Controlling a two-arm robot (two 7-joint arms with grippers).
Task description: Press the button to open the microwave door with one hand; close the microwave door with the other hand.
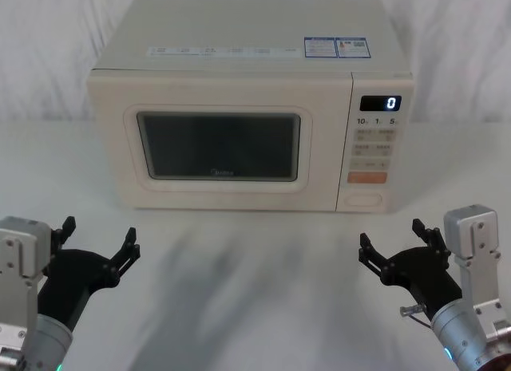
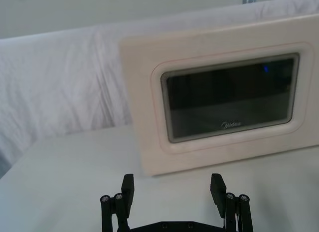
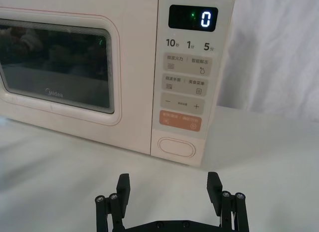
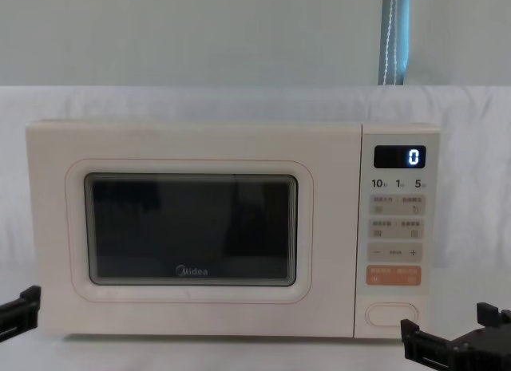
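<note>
The cream microwave stands at the back of the table with its door [image 1: 219, 148] shut flat against the body. The door's dark window [image 4: 192, 231] and "Midea" logo face me. The button [image 1: 363, 199] is the wide plain key at the foot of the control panel, also seen in the right wrist view [image 3: 175, 147] and the chest view [image 4: 391, 314]. My left gripper [image 1: 100, 237] hovers open in front of the door's left part, well short of it [image 2: 173, 184]. My right gripper [image 1: 391, 237] is open too, a short way in front of the button [image 3: 169, 181], touching nothing.
A white cloth covers the table [image 1: 255, 291] and hangs as a backdrop behind the microwave. The display [image 1: 381, 103] reads 0. An orange key [image 3: 180, 120] sits just above the button. Open table lies between the two grippers.
</note>
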